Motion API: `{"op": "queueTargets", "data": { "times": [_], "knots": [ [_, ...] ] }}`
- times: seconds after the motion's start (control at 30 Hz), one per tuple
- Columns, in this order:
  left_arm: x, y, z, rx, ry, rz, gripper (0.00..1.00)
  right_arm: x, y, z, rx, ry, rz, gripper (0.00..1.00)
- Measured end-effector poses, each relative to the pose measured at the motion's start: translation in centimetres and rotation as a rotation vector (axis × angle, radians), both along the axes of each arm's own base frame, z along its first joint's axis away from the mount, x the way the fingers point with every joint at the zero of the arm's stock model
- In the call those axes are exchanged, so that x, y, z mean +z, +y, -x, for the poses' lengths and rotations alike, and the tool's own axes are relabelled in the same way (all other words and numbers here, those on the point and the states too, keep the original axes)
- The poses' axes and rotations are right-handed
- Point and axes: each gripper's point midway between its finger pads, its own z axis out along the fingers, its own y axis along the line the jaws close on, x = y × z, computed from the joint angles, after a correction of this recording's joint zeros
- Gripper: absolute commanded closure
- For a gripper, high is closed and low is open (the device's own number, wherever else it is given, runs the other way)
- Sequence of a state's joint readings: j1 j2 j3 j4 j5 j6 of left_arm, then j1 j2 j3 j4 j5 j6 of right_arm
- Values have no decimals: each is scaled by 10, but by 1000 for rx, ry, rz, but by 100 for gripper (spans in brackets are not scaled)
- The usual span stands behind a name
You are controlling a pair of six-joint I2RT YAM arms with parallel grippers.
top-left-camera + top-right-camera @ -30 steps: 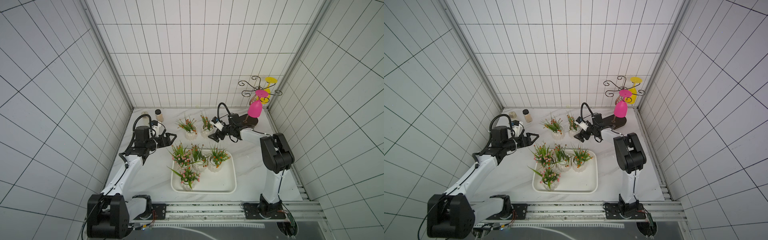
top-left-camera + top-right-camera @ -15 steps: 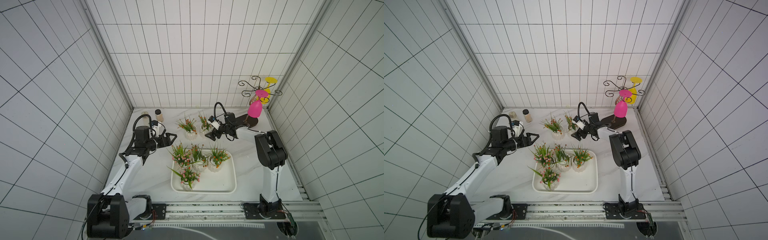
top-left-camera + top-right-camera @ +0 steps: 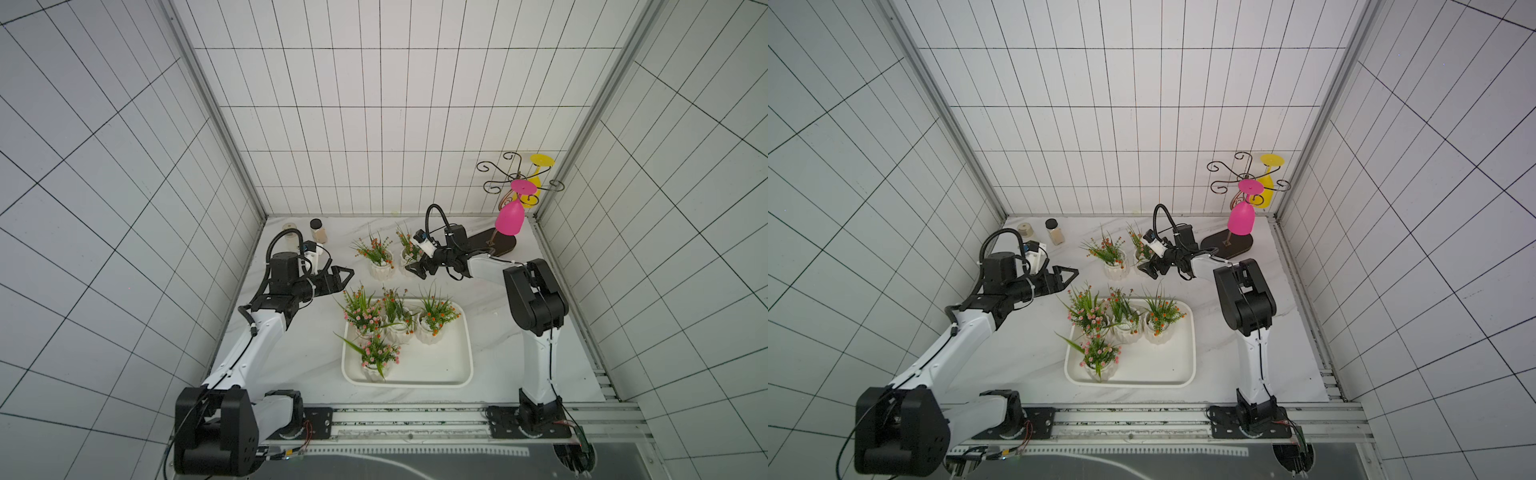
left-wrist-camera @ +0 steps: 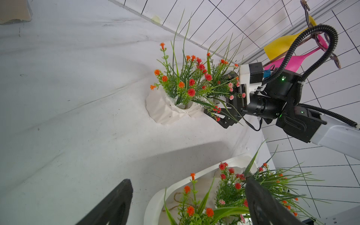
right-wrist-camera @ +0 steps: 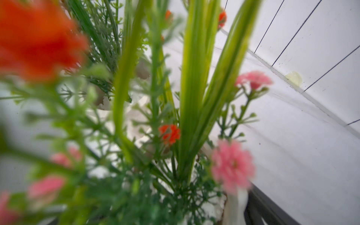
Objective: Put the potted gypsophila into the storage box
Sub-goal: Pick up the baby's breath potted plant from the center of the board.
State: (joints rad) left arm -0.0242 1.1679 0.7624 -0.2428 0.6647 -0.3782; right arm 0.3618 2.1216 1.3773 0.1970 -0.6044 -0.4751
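The storage box [image 3: 432,361] [image 3: 1158,365] is a white tray holding several potted gypsophila, such as one [image 3: 432,328] with orange flowers. Two more pots stand on the table behind it: an orange-flowered one [image 3: 380,268] [image 4: 165,111] and a pink-flowered one [image 3: 409,259] [image 3: 1142,259]. My right gripper [image 3: 411,270] [image 4: 218,97] is open, with one jaw on each side of the pink-flowered pot; I cannot tell whether they touch it. The right wrist view is filled with blurred stems, with the pot's edge [image 5: 236,204] beside one finger [image 5: 261,206]. My left gripper [image 3: 344,279] [image 4: 187,204] hangs open and empty, left of the tray's back corner.
Two lidded jars [image 3: 318,230] [image 3: 291,230] stand at the back left. A wire glass rack on a dark oval base [image 3: 503,245] fills the back right corner, with a pink glass [image 3: 511,218] and a yellow glass [image 3: 536,191] hanging from it. Tiled walls enclose three sides.
My right gripper has moved left, up to the pink-flowered pot at the back, jaws still wide. The left arm has hardly moved.
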Motion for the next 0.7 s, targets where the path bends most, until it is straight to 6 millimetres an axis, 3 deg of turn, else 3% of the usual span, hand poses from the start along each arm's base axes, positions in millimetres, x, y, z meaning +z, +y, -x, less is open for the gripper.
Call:
{"op": "queueTargets", "data": {
  "times": [0.33,0.7],
  "knots": [
    [0,-1,1,-6,0,4,10,10,8,-5,1,-26,-41,1],
    [0,-1,1,-8,1,5,10,10,10,-6,-5,-21,-56,9]
  ]
}}
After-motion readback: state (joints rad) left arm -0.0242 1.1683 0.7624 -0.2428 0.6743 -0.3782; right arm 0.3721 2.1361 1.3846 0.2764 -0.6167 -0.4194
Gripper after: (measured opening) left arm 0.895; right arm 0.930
